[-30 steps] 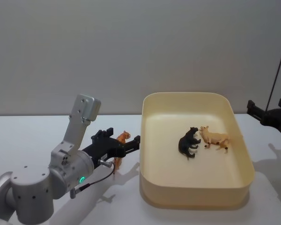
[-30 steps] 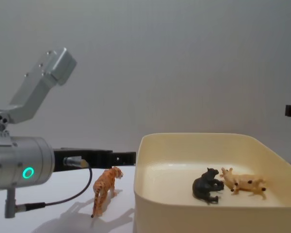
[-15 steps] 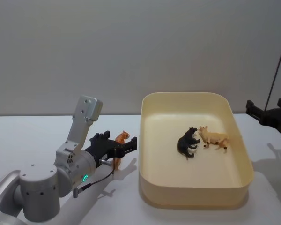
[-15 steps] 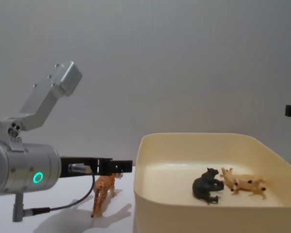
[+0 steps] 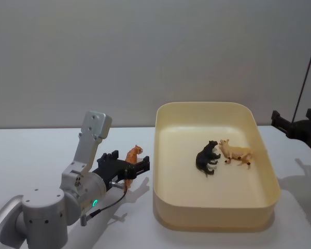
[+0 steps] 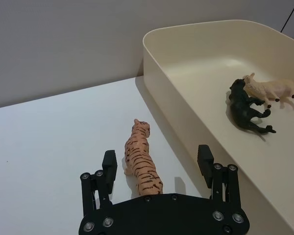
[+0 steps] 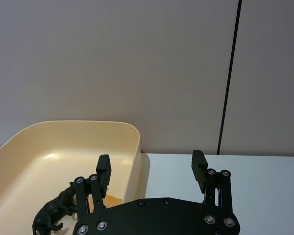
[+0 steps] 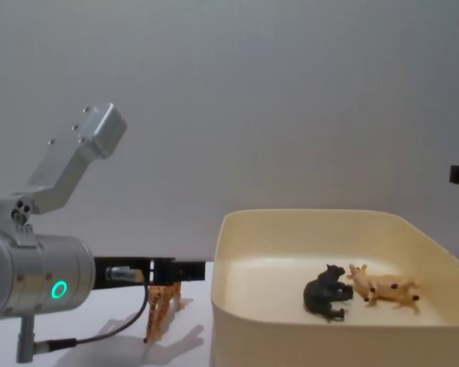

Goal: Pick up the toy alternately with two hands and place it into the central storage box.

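— The left gripper [image 5: 137, 167] has sunk lower around the tiger [image 5: 131, 156] since a second ago, from the head camera.

— Its wrist view: fingers [image 6: 109, 164] spread wide, tiger [image 6: 141, 164] between, untouched, beside the box [image 6: 196, 54].

— Chest view?

— Tiger [image 8: 162, 307] standing on the table [image 8: 99, 344]. Right gripper [image 7: 152, 171] open, idle. Squeeze next, I'd say.

The cream storage box [image 5: 216, 208] looks like smooth, slightly glossy plastic, the left arm [image 5: 44, 220] brushed silver metal, and the table [image 6: 44, 142] matt white.
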`<state>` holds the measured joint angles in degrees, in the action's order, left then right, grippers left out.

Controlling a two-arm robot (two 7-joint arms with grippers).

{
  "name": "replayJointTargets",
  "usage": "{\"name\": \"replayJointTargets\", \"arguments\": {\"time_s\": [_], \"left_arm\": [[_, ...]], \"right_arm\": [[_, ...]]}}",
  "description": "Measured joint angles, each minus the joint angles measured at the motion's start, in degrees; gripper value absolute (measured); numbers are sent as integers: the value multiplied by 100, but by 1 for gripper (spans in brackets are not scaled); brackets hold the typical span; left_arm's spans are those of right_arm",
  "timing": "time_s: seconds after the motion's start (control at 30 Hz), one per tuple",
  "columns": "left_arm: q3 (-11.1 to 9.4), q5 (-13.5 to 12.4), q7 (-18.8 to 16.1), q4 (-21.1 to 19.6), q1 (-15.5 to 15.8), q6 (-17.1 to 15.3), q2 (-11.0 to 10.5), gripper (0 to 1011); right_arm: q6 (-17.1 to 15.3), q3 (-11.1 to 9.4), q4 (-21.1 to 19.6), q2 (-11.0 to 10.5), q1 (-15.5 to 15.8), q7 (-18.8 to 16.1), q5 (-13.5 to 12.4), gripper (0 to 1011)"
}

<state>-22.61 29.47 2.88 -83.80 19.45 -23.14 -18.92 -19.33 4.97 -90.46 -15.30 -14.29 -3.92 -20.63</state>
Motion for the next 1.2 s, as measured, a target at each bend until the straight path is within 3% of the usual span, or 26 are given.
{"name": "replayJointTargets", "arguments": {"time_s": [0.53, 1.2], "left_arm": [[-41, -357, 237, 132, 97, -181, 33, 1001], [-35, -514, 129, 574, 262, -171, 173, 986]], "right_arm": [[0, 0, 0, 0, 0, 0, 0, 1001], [0, 0, 0, 0, 0, 0, 0, 1001]]}}
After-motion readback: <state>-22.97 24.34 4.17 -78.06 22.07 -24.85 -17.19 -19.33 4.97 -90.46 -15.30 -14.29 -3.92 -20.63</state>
